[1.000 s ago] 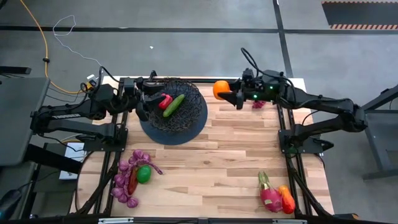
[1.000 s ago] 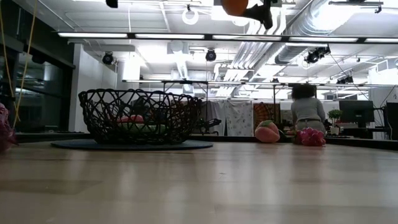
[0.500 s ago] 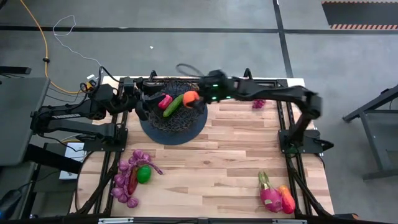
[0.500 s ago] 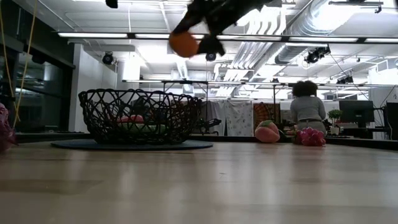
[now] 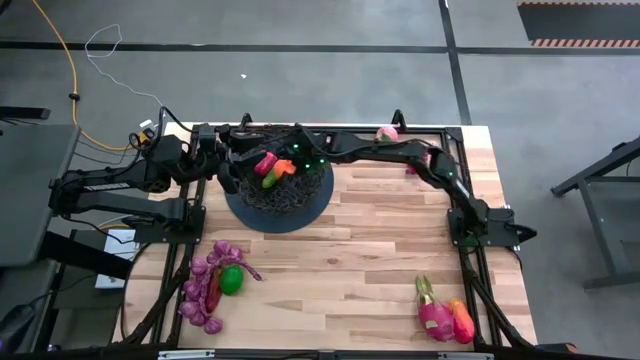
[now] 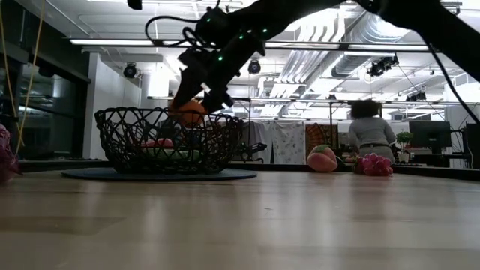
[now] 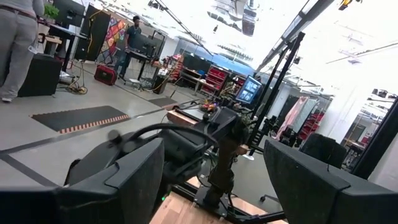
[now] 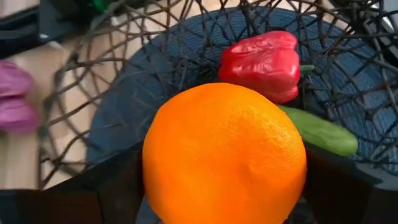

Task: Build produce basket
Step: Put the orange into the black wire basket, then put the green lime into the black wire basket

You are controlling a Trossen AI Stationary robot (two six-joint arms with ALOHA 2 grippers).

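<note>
Over the basket at the table's 11 o'clock, the right gripper has its jaws opening around the orange, inside the rim above a red pepper and a cucumber. The left gripper waits at the basket's 9 o'clock edge, jaws released and apart. Grape bunches and a lime lie at 7 o'clock; pink and orange fruits at 5 o'clock.

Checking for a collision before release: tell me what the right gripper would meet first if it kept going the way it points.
Probably the basket floor. The right gripper, opening around the orange, points down into the bowl; the red pepper and cucumber lie just past the orange, so it might touch them first. Depth is unclear.
</note>
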